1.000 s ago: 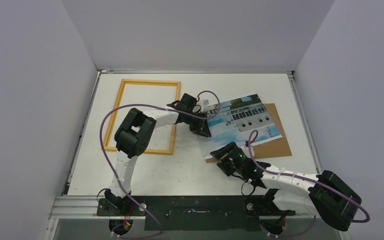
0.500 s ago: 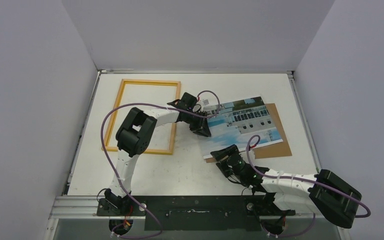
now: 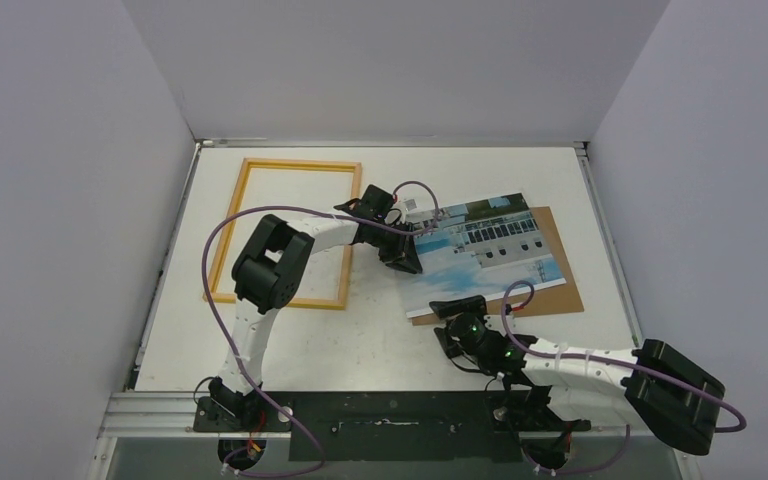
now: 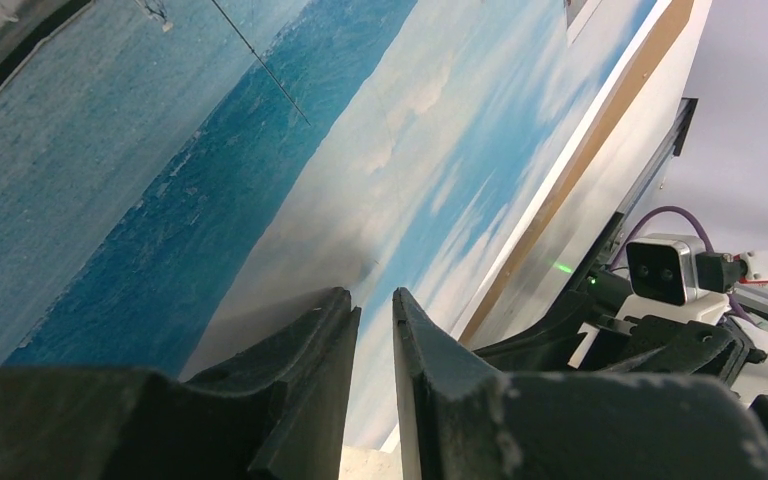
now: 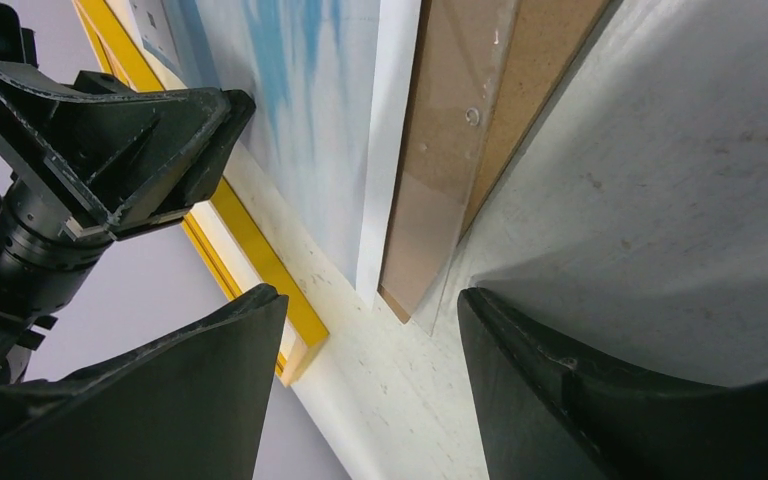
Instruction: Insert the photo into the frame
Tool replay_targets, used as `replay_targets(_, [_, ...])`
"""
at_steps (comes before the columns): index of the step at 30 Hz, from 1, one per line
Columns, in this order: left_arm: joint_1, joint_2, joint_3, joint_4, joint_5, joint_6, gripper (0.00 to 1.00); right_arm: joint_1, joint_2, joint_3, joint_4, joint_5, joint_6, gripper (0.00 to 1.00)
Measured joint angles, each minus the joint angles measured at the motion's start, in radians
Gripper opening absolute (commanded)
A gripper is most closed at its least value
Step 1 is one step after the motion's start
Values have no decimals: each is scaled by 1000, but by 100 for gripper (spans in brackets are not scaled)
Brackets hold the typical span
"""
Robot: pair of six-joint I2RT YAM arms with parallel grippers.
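Note:
The photo (image 3: 485, 250) lies face up, slightly askew, on a brown backing board (image 3: 560, 292) right of centre. The yellow-bordered frame (image 3: 230, 225) lies flat to the left with nothing inside it. My left gripper (image 3: 407, 258) is at the photo's left edge. In the left wrist view its fingertips (image 4: 372, 298) are a narrow slit apart against the blue-and-white print (image 4: 260, 150), with nothing pinched between them. My right gripper (image 3: 447, 322) stands open over bare table just short of the photo's near-left corner. The photo's white edge (image 5: 390, 150) and the frame's corner (image 5: 295, 320) lie beyond its jaws (image 5: 370, 300).
The board (image 5: 530, 70) sticks out past the photo on the near and right sides, with what looks like a clear sheet (image 5: 440, 210) on it. Grey walls close in the table on three sides. My left arm's elbow (image 3: 270, 262) hangs over the frame.
My right gripper has turned near the photo's near-left corner. The photo has turned slightly. The left gripper has stayed in place.

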Motion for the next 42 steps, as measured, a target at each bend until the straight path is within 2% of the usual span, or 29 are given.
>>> replay_targets(18, [6, 11, 0, 3, 22, -15, 23, 15, 98, 38, 61, 58, 46, 63])
replay_targets(32, [6, 32, 14, -5, 45, -38, 23, 32, -2, -91, 200, 168, -172, 53])
replay_targets(37, [6, 34, 15, -5, 46, -39, 23, 36, -2, -103, 230, 168, -242, 41])
replay_targets(42, [6, 35, 15, -5, 45, -39, 23, 37, -14, -109, 226, 167, -277, 38])
